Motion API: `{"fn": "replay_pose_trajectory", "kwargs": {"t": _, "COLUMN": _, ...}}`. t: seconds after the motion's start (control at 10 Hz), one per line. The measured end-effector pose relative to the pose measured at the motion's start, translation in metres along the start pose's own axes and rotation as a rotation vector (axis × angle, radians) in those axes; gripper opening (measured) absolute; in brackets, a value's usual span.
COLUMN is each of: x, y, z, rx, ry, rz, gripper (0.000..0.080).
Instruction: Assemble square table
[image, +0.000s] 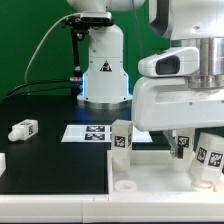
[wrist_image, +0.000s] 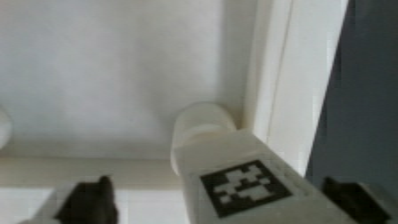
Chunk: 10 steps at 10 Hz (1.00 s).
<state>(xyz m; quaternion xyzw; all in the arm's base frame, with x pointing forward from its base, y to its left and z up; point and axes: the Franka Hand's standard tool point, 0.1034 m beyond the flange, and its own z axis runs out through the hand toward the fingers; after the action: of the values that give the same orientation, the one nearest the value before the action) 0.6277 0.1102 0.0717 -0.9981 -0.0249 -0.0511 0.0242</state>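
Observation:
The white square tabletop slab (image: 160, 170) lies ribs-up at the exterior view's lower right. One tagged leg (image: 120, 137) stands upright at its far left corner. Another tagged leg (image: 209, 152) stands tilted at the right, under my arm. A third leg (image: 22, 128) lies on the black table at the left. My gripper (image: 184, 143) hangs low over the slab's right part. In the wrist view my gripper (wrist_image: 217, 200) is open, its dark fingers (wrist_image: 89, 200) on either side of a tagged leg (wrist_image: 231, 170). That leg stands by the slab's raised rim (wrist_image: 270, 70), with a gap on one side.
The marker board (image: 88, 132) lies flat on the black table behind the slab. The robot base (image: 103, 70) stands at the back. White border bars run along the front (image: 50, 210) and the left edge (image: 2, 160).

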Motion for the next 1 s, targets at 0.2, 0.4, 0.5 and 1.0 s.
{"fn": "replay_pose_trajectory", "kwargs": {"t": 0.2, "x": 0.0, "y": 0.0, "z": 0.0, "rx": 0.001, "ry": 0.0, "rz": 0.051, "gripper": 0.0383}}
{"fn": "replay_pose_trajectory", "kwargs": {"t": 0.4, "x": 0.0, "y": -0.001, "z": 0.0, "rx": 0.003, "ry": 0.0, "rz": 0.214, "gripper": 0.0282}}
{"fn": "replay_pose_trajectory", "kwargs": {"t": 0.5, "x": 0.001, "y": -0.002, "z": 0.001, "rx": 0.004, "ry": -0.001, "rz": 0.329, "gripper": 0.0282}}
{"fn": "replay_pose_trajectory", "kwargs": {"t": 1.0, "x": 0.003, "y": -0.017, "z": 0.003, "rx": 0.061, "ry": -0.037, "rz": 1.205, "gripper": 0.0282}}
